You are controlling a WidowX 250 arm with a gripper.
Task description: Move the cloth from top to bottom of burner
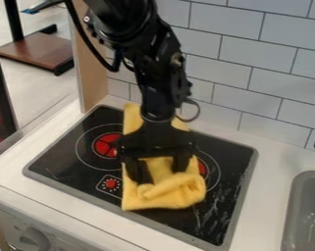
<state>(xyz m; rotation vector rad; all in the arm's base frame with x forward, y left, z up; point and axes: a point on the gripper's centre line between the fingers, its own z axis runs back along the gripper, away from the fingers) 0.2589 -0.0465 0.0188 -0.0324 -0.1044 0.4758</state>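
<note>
Camera view: yellow cloth [176, 193] on black cooktop [58, 157], long axis running from the tiled wall [225, 56] side toward the front edge. Hand [162, 176] above it, fingers apart, yellow fabric visible between them. Bunched end lies just frontward of the fingertips; flatter length extends wallward beneath the hand. Judgement: the next shift should follow that axis, frontward.
</note>
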